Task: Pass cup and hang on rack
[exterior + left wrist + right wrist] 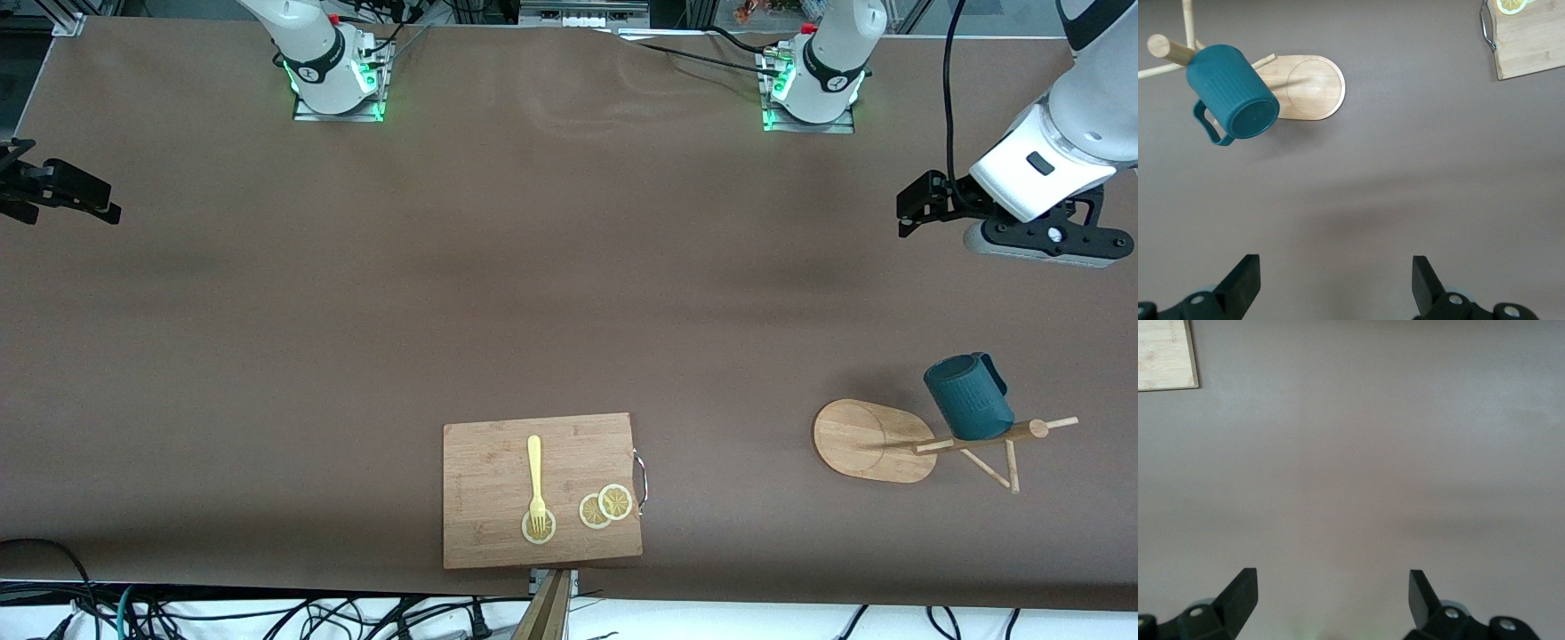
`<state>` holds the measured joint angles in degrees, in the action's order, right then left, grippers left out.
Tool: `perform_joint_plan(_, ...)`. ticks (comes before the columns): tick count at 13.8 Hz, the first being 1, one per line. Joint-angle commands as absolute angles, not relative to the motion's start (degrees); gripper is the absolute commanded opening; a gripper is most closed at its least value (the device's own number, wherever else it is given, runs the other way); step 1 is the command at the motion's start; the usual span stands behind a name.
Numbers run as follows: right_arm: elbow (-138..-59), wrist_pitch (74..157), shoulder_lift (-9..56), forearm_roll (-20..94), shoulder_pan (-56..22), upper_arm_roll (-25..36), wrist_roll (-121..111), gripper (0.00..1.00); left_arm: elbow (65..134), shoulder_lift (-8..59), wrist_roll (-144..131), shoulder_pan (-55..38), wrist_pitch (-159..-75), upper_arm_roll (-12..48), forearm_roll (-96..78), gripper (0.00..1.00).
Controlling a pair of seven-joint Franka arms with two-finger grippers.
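Two grippers, both spread wide and empty, wait over bare table: left gripper [909,206] at its own end, right gripper [105,203] at the other. The ribbed dark teal cup [967,397] hangs on a peg of the light bamboo rack [876,441], near the left arm's end.

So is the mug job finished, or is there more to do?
It looks finished. The cup hangs on a peg of the rack, which stands toward the left arm's end of the table. Nothing is in hand: the left gripper and the right gripper are open, empty and clear of the rack, each over bare table. Nothing visible is left.
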<state>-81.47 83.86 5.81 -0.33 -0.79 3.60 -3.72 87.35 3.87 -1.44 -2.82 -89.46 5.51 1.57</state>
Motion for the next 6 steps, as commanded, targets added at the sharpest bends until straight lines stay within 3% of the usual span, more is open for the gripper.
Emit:
perform_joint_plan(1,-80.51,83.58,6.24,-1.05,-0.26,3.25,-4.83,1.00,96.03,-2.18,-1.58,-5.54,-94.90,1.50,2.29,1.00)
perform_joint_plan(6,-80.51,83.58,6.24,-1.05,-0.26,3.25,-4.83,1.00,96.68,-2.46,-1.41,-5.89,-95.10,0.18,2.20,1.00)
